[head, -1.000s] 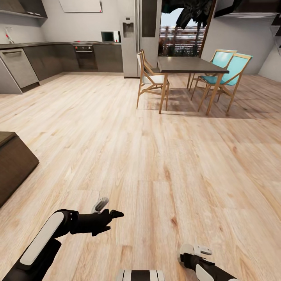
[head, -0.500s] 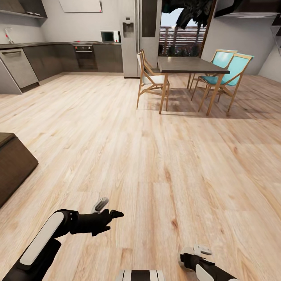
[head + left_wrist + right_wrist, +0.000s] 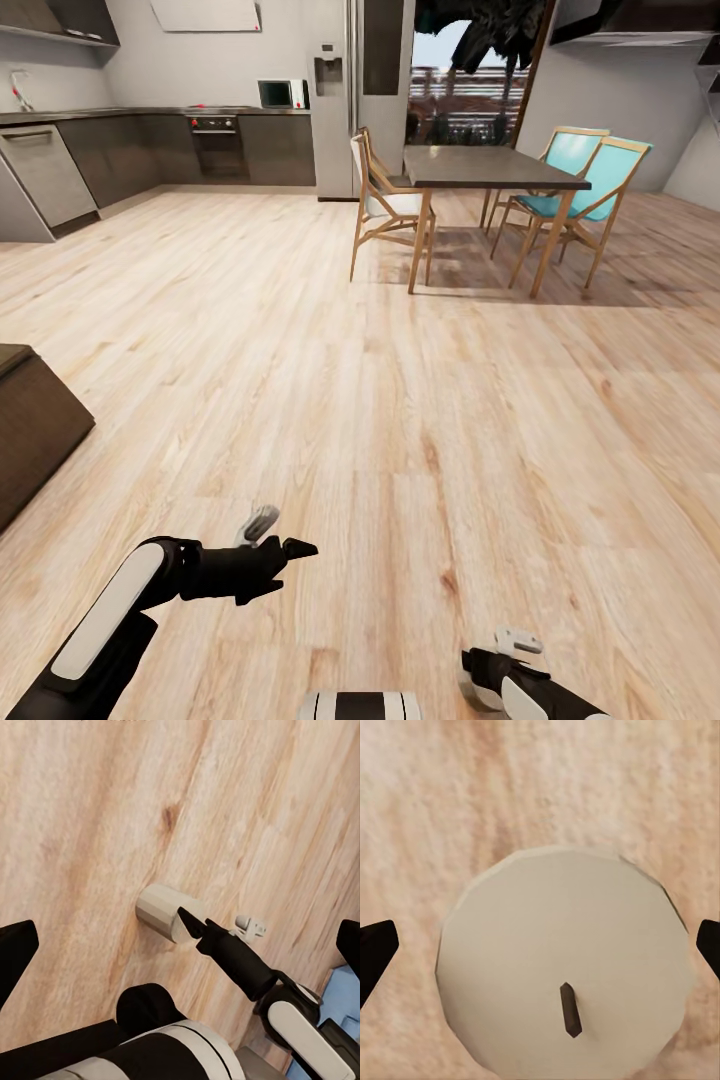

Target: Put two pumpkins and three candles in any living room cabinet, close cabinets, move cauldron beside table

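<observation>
- Right claw (image 3: 540,949): its two dark fingertips stand wide apart, with a strip of wooden floor (image 3: 420,400) showing between each tip and the candle (image 3: 562,967), so no clamping contact can be seen
- The candle, a pale short cylinder, sits right in front of this claw; the left wrist view shows one dark finger of the right claw reaching its flat end
- Whether the candle is carried or resting on the floor cannot be told
- The candle is seen end-on in the right wrist view, its dark wick facing the camera, so its long axis runs in line with the claw's reach, wick end towards the wrist
- Left claw (image 3: 285,545): jaws apart and empty, hanging low over bare floor on the robot's left
- Further out, a low dark-brown block (image 3: 30,430) at the robot's left may be one end of the cabinet; this is unsure
- Far ahead stand a dining table (image 3: 490,165) with wooden chairs and a kitchen along the back wall
- Judged step: fetching one candle towards a cabinet, the robot out on open floor
- The next move likely calls for a sure grip on the candle, a turn to the cabinet, and a front pulled open
</observation>
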Robot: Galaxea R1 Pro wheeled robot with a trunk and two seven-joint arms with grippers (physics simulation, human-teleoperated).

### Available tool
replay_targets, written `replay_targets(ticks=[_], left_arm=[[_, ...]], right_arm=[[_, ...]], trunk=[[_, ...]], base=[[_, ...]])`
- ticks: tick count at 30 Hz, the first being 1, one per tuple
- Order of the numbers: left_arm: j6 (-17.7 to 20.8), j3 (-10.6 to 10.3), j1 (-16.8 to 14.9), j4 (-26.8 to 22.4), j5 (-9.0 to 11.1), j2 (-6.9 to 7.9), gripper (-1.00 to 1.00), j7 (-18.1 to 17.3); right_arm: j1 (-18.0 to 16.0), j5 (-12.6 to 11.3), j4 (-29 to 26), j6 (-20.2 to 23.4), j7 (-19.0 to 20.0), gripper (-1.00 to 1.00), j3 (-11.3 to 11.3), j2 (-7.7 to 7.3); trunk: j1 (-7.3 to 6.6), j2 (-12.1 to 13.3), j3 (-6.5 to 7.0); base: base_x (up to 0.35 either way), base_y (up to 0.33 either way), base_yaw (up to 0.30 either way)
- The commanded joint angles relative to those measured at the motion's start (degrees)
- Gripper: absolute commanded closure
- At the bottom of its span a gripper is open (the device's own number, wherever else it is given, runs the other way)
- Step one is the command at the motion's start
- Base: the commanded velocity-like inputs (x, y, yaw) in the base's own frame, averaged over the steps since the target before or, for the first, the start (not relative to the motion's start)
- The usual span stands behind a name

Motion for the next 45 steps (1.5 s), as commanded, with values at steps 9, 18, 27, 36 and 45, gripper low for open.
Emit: replay_targets(ticks=[9,18,27,36,45], left_arm=[[-0.04,-0.07,-0.05,-0.1,0.58,0.02,-1.0,0.6],[-0.04,-0.07,-0.05,-0.14,0.58,-0.01,-1.0,0.55],[-0.04,-0.09,-0.02,-0.14,0.61,-0.03,-1.0,0.34],[-0.04,-0.12,-0.05,-0.14,0.59,-0.06,-1.0,0.34],[-0.04,-0.14,-0.05,-0.14,0.6,-0.09,-1.0,0.34]], right_arm=[[-0.01,-0.34,-0.23,0.24,-0.49,-1.0,0.47,-0.05],[-0.01,-0.34,-0.23,0.24,-0.48,-1.0,0.47,-0.04],[-0.01,-0.34,-0.23,0.24,-0.48,-1.0,0.47,-0.04],[-0.01,-0.34,-0.23,0.24,-0.47,-1.0,0.47,-0.03],[-0.01,-0.34,-0.23,0.24,-0.45,-1.0,0.47,-0.06]], trunk=[[0.02,-0.03,-0.27],[0.1,-0.07,-0.93],[0.17,-0.11,-1.59],[0.17,-0.11,-1.59],[0.23,-0.14,-2.04]], base=[[0.009,0.0,0.0],[0.0,0.0,0.0],[0.0,0.0,0.0],[0.0,0.0,0.0],[0.0,0.0,0.0]])
